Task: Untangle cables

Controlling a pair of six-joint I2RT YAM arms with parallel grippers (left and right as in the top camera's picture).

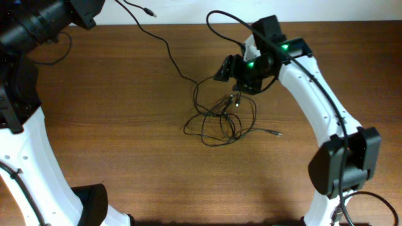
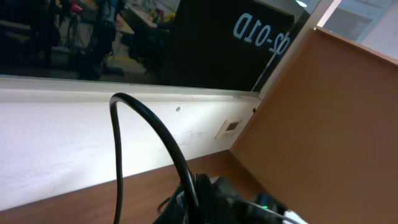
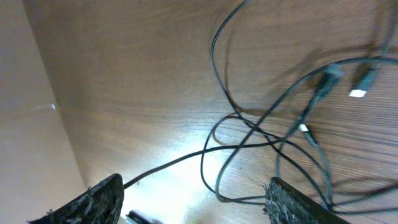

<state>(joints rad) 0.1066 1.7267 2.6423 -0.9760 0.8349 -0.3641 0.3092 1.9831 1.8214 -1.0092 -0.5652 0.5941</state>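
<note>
Two dark, rough-faced fingertips (image 3: 102, 199) of the right gripper (image 3: 200, 202) stand well apart at the bottom of the right wrist view, pinching nothing. Thin strands of the cables (image 3: 273, 137) run across the gap between them, and whether any strand touches a fingertip cannot be told. Past the fingertips more thin loops cross one another on the wood, and two small plug ends (image 3: 329, 73) lie side by side toward the upper right, blurred. From overhead, the right gripper (image 1: 226, 72) hangs just above the upper edge of the cables (image 1: 223, 119), which lie in a loose knot of loops near the middle of the brown table (image 1: 113, 125). A slim jack end sticks out to the right of the knot, and one long strand leads up and left to a plug off the table's far edge. The white right arm (image 1: 314, 107) curves in from the lower right, two green lights (image 1: 284, 46) on its wrist. The left gripper is closed; its fingers show dark at the bottom of the left wrist view. The left arm (image 1: 31, 150) stands at the table's left edge, well apart from the knot. The left wrist view shows a white wall (image 2: 74, 143) and a thick black cable (image 2: 155, 134) arching in front of it.
</note>
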